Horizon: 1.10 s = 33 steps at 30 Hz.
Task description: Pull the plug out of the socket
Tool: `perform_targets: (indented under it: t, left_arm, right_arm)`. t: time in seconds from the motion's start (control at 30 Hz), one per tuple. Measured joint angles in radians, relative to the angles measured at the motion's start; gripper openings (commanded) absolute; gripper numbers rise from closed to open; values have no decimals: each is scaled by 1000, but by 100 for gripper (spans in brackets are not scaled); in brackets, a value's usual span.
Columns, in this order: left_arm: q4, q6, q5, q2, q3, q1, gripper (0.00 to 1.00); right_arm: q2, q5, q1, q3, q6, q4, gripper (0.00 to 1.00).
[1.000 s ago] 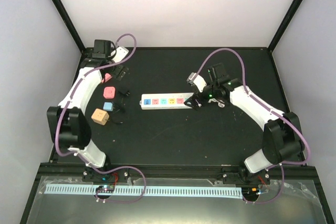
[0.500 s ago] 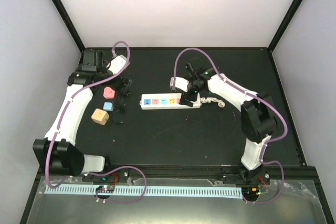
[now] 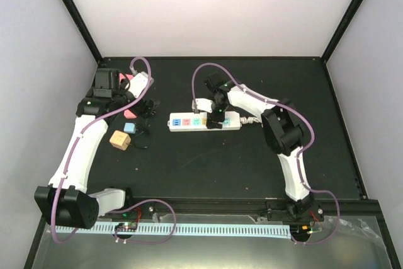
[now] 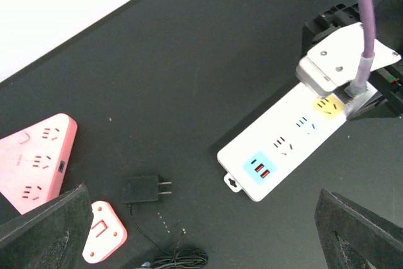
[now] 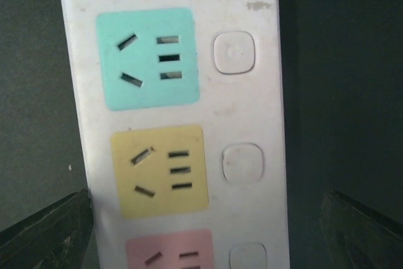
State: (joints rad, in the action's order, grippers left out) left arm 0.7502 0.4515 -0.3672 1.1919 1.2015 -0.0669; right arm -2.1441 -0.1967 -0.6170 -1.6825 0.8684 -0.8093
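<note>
I am hovering my right gripper (image 3: 217, 118) just above the white power strip (image 3: 186, 121), which is lying across the middle of the table. The jaws are standing wide apart with nothing between them, while my left gripper (image 3: 143, 104) is hanging equally wide and empty over the loose black charger (image 4: 143, 189), well apart from the strip. The teal and yellow outlets under my right wrist are showing no plug, so I am risking a grab at the strip's body, and with neither of my 2 grippers pinning it, any pull could be dragging or lifting the whole strip.
</note>
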Motion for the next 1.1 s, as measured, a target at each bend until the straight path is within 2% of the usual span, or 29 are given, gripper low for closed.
perform_targets:
  t: [0.23,0.4,0.57,0.73,0.9,1.1]
  left_arm:
    - [-12,-11,-5,-16,-15,0,99]
    - [-18,-14,-4,-21,-15,0,99]
    - [-18,-14,-4,-21,-15,0,99]
    - [-18,-16,-4,-22,-16,0,99]
    - [-23,-22,8,-31,-33,0,99]
    - [-43,-41,42,-34,-48,0,99]
  right_arm:
    - [-67,-3,-6,-60,13,-46,97]
    - [-92,8,-14,-66,25,-63,87]
    - [-93,11,-14,-69,21,-75,73]
    - [-90,10,3,-69,-9,-82,68]
    - [-53,2,100,-39,-87,-88,66]
    - [96,-4,346,109,-188,-42,66]
